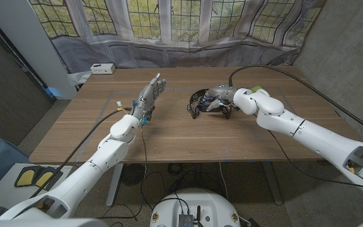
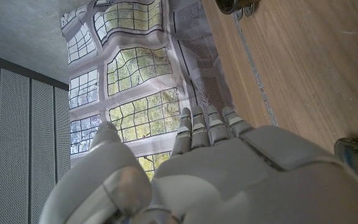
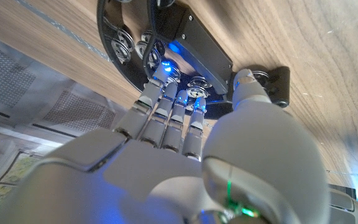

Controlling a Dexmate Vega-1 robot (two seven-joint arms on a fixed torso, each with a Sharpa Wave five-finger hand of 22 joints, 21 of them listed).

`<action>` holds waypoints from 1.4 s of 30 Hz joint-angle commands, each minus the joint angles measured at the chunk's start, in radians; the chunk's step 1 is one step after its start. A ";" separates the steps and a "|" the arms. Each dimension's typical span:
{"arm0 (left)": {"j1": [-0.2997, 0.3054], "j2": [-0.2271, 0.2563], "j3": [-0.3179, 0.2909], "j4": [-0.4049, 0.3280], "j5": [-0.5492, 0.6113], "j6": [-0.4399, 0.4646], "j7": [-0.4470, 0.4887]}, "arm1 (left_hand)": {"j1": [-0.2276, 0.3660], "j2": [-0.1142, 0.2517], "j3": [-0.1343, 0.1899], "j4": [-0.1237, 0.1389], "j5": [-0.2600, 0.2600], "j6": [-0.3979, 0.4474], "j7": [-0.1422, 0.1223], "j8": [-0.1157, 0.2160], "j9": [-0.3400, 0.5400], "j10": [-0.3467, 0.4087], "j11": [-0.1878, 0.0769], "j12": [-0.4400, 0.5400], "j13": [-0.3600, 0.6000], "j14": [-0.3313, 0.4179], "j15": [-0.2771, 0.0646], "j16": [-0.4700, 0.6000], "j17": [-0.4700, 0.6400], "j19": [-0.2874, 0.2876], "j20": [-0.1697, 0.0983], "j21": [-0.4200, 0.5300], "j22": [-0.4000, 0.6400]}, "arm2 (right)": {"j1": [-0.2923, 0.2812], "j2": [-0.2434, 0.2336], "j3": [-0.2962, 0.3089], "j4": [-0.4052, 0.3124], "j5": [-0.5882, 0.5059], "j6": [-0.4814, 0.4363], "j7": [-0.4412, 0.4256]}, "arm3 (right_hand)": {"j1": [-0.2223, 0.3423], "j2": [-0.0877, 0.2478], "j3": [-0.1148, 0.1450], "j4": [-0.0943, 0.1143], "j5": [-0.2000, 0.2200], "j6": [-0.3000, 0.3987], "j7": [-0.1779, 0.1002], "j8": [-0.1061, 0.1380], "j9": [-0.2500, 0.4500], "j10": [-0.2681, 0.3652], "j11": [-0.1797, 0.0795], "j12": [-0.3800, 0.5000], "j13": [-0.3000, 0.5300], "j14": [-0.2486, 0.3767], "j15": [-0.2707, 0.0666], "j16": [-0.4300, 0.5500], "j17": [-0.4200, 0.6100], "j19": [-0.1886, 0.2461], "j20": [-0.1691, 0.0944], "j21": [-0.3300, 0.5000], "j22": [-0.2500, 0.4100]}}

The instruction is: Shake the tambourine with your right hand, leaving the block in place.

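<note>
The tambourine (image 1: 208, 101) lay on the tabletop (image 1: 169, 135) toward the robot's right, and the right robot hand (image 1: 222, 99) was at its near rim, fingers (image 3: 166, 109) reaching over the black frame; whether they had closed on it cannot be told. A shallow hold could let the frame slip during shaking. A green block (image 1: 256, 90) sat just behind the right wrist, so a wide swing might knock it. The left robot hand (image 1: 149, 94) was open, fingers straight, holding nothing. The wooden tabletop stood before a curtain printed with windows (image 1: 169, 19).

Black tambourine (image 1: 201, 101) on table, block hidden.
</note>
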 commanded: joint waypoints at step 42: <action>-0.003 0.013 0.004 -0.028 0.012 0.023 0.010 | -0.009 0.002 0.006 -0.003 -0.001 0.003 -0.003 -0.004 0.002 0.000 -0.003 -0.002 0.002 -0.003 0.006 0.000 0.002 -0.001 -0.005 -0.002 0.001 | -0.225 -0.066 0.309 -0.039 0.567 0.203 -0.363 | -0.078 0.018 -0.002 0.014 0.000 0.073 0.061 0.022 -0.004 0.066 0.050 0.019 -0.012 0.038 0.034 0.020 -0.013 0.036 0.005 -0.035 0.002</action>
